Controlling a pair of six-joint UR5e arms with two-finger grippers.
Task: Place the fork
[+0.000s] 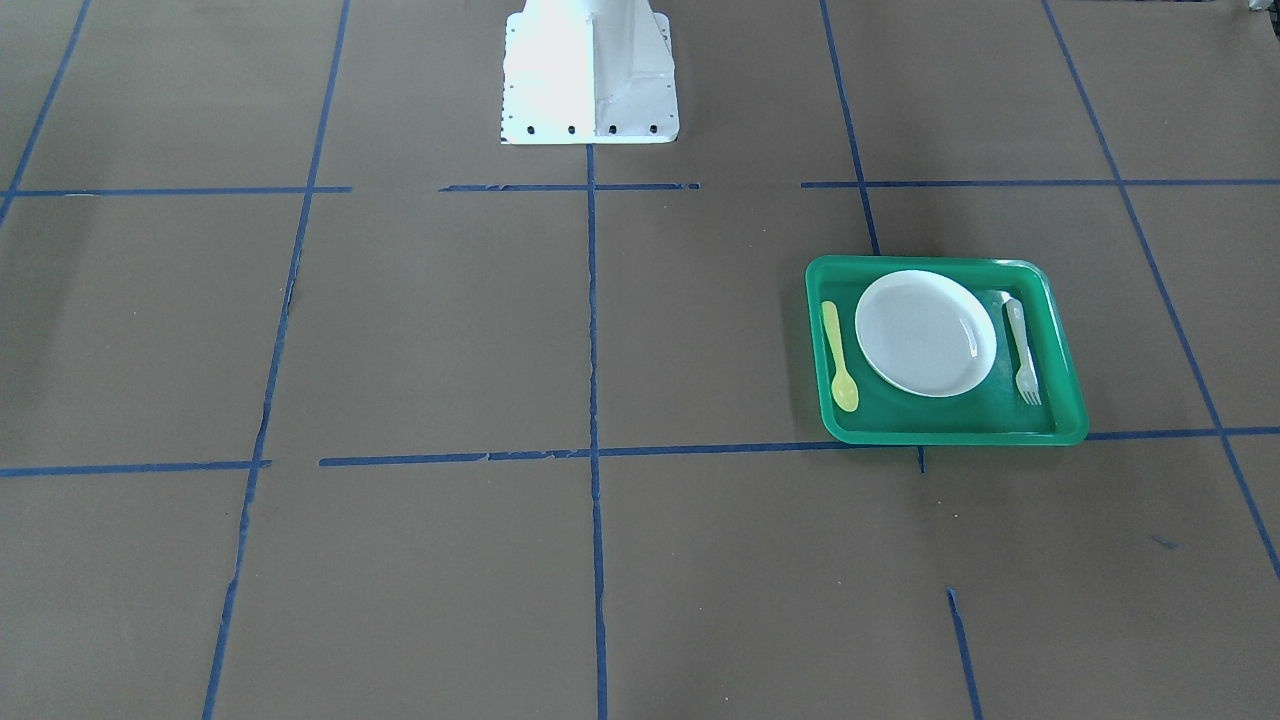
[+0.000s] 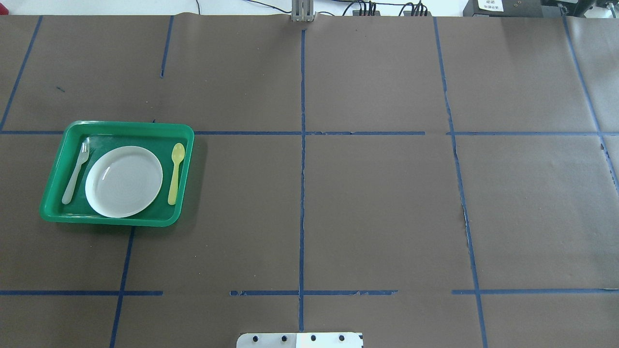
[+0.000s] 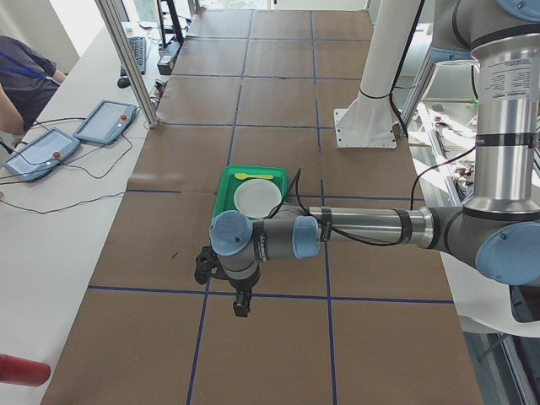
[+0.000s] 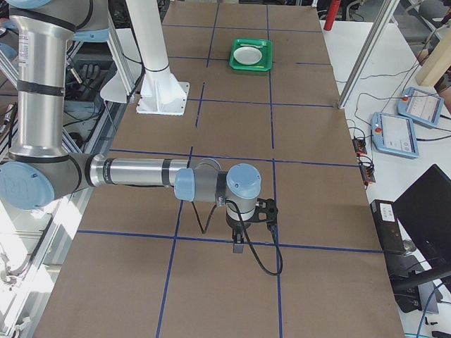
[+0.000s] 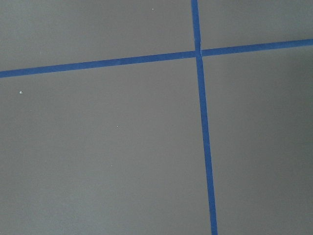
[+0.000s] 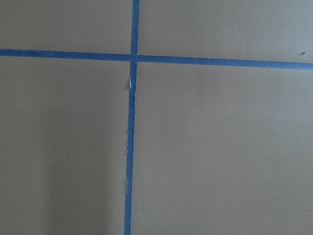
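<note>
The pale translucent fork (image 2: 76, 173) lies flat in the green tray (image 2: 116, 124), left of the white plate (image 2: 124, 181), tines toward the far edge. It also shows in the front-facing view (image 1: 1022, 350). Neither gripper shows in the overhead or front-facing views. My left gripper (image 3: 240, 299) shows only in the exterior left view, pointing down over bare table, nearer the camera than the tray (image 3: 221, 196). My right gripper (image 4: 238, 243) shows only in the exterior right view, far from the tray (image 4: 251, 68). I cannot tell whether either is open or shut.
A yellow spoon (image 2: 176, 173) lies in the tray right of the plate. The table is brown paper with blue tape lines. The white post stands at the middle of the table's edge. Tablets (image 3: 51, 145) and cables lie on the side bench.
</note>
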